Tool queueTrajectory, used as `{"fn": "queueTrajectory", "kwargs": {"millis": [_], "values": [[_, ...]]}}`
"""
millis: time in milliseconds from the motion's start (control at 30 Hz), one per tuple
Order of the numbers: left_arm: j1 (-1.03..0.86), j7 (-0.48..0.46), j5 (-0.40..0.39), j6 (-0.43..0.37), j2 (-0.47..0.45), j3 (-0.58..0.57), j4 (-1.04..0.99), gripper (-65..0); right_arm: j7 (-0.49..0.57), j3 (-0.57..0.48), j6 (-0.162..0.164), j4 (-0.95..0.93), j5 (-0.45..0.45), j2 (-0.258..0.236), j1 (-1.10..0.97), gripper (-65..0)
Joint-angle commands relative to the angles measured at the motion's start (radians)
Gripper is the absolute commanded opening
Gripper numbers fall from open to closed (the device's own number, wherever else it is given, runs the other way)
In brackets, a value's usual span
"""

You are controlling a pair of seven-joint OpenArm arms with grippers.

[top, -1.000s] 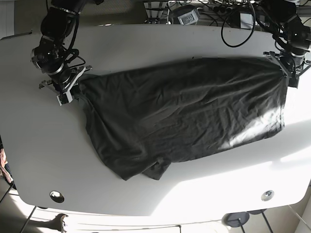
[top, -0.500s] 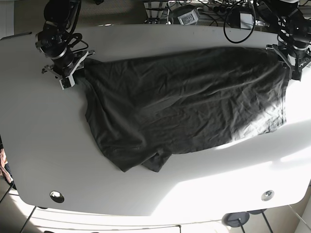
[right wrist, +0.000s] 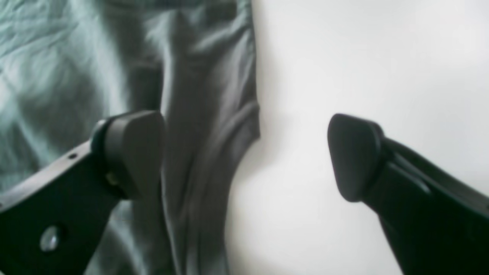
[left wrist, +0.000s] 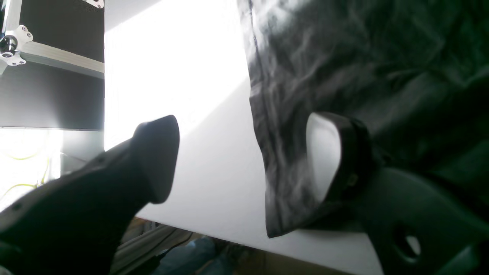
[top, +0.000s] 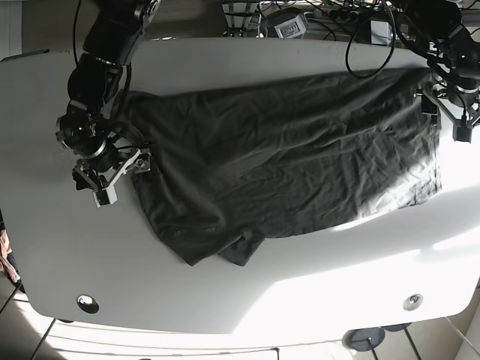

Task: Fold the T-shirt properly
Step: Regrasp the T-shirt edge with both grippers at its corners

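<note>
1. The T-shirt (top: 285,157) lies spread and rumpled on the white worktop (top: 45,225), its long axis running from one arm across to the other, with a bunched sleeve sticking out along the near edge.

2. The right end effector (top: 112,174) is released: in its wrist view the two fingers stand wide apart and hold nothing. One finger (right wrist: 130,152) is over the cloth, the other over bare worktop, so the shirt's side edge runs straight through the gap between them.

3. The left end effector (top: 450,112) is likewise released. From its wrist camera one finger (left wrist: 336,160) sits over the hemmed edge of the cloth and the other finger is out over bare worktop; the corner of the shirt lies lower in the view than the tip of that inner finger. Whether that finger touches the fabric I cannot tell.

4. Each arm is nearest to its own end of the garment, and for both the bulk of the shirt lies inward, toward the other arm.

5. I'd judge the next move turns on that straddle: each end effector already has an edge between its fingers, so a drop and a close would take both ends, letting the shirt be folded across its long axis.
</note>
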State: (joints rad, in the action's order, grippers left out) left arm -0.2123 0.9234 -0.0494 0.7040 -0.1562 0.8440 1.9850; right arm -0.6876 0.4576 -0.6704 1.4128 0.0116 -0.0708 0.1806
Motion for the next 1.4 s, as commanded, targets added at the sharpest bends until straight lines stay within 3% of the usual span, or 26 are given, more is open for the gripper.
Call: {"fn": "queueTrajectory", "kwargs": {"millis": [33, 167, 267, 367, 467, 600, 733, 800, 967, 1100, 1400], "values": [[0.011, -0.016, -0.005, -0.006, -0.012, 0.005, 0.017, -17.9, 0.03, 0.003, 0.002, -0.12, 0.014, -0.031, 0.102, 0.0], [0.011, -0.016, -0.004, -0.006, -0.012, 0.008, 0.017, -17.9, 0.144, 0.002, 0.007, -0.393, 0.014, -0.057, 0.224, 0.0], [0.012, -0.016, -0.004, -0.006, -0.01, 0.01, 0.017, -17.9, 0.182, -0.004, 0.008, -0.462, 0.014, -0.054, 0.231, 0.0], [0.012, -0.016, -0.004, -0.006, -0.01, 0.01, 0.017, -17.9, 0.193, -0.109, 0.01, -0.47, 0.024, -0.047, 0.219, -2.1], [0.035, -0.016, -0.002, -0.006, -0.015, 0.011, 0.012, -17.6, 0.211, -0.13, 0.013, -0.47, 0.017, -0.01, 0.208, -12.2], [0.095, -0.016, 0.0, -0.006, -0.056, 0.011, -0.056, -17.2, 0.216, -0.13, 0.015, -0.471, 0.02, -0.007, 0.208, -22.8], [0.201, -0.016, -0.004, -0.117, -0.108, 0.004, -0.211, -8.9, 0.216, -0.13, 0.015, -0.471, 0.015, -0.007, 0.21, -51.5], [0.256, -0.016, -0.004, -0.139, -0.136, 0.002, -0.298, -6.2, 0.216, -0.132, 0.015, -0.471, 0.015, -0.007, 0.21, -61.7], [0.437, -0.034, -0.005, -0.145, -0.219, -0.015, -0.671, -6.0, 0.216, -0.132, 0.015, -0.471, 0.015, -0.007, 0.21, -62.9], [0.494, -0.169, -0.007, -0.148, -0.25, -0.116, -0.899, -6.1, 0.216, -0.133, 0.015, -0.471, 0.021, -0.007, 0.21, -62.9], [0.563, -0.26, -0.007, -0.143, -0.25, -0.133, -1.159, -6.4, 0.216, -0.132, 0.013, -0.468, 0.024, -0.007, 0.208, -62.9]]}}
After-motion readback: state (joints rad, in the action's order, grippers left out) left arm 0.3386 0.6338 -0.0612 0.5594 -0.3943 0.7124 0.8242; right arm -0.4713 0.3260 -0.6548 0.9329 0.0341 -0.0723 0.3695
